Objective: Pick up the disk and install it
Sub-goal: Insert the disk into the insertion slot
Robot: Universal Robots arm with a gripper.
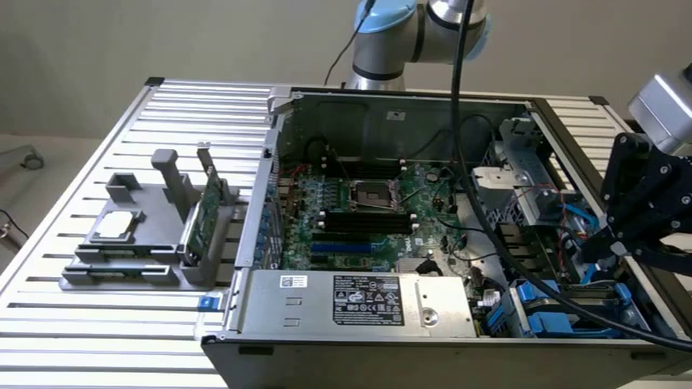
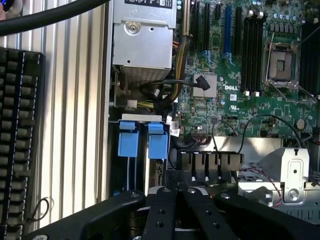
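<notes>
My black gripper [image 1: 608, 247] hangs low over the open computer case [image 1: 251, 243], at the drive bay on the exterior view's right. In the wrist view its fingers [image 2: 165, 210] are pressed together, shut, and I cannot see anything between them. Just beyond the fingertips, two bright blue plastic carrier ends [image 2: 129, 144] [image 2: 158, 145] stand side by side on edge in the bay. Blue carrier parts [image 1: 540, 314] also sit in the case's near right corner. I cannot tell which carrier holds the disk, because its labelled face is hidden.
A grey fixture [image 1: 130, 259] at the exterior view's left holds a small silver chip [image 1: 117, 225] and an upright green card [image 1: 206, 215]. Inside the case are the motherboard [image 1: 368, 211] and power supply [image 1: 357, 298]. Thick black cables [image 1: 508, 251] cross above. A keyboard [image 2: 20, 135] lies beside the case.
</notes>
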